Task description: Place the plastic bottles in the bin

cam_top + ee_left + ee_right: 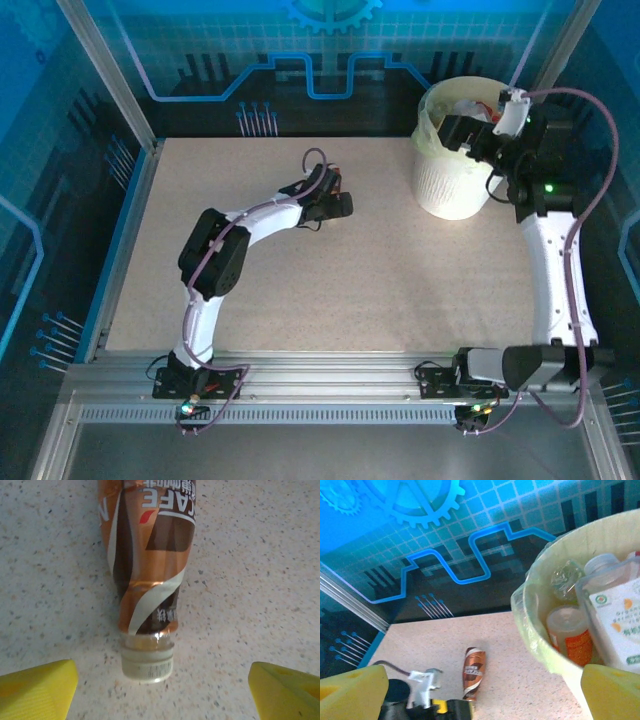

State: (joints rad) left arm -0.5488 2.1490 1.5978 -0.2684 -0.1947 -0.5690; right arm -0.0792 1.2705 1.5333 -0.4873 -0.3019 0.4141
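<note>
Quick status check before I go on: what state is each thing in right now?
Brown bottle: lying flat on the table, capped, not gripped.
Bin: upright, bag-lined, holding several bottles.
Left gripper: open, straddling the brown bottle's cap.
Right gripper: open, empty, above the bin.

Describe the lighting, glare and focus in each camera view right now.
Top external: strong blue cast from the backdrop, the table evenly lit without hard shadows. Left wrist: the brown coffee bottle is sharp, with a small glint at its neck; the yellow fingertips are blurred. Right wrist: saturated blue wall, the bin in focus, near fingertips blurred.
</note>
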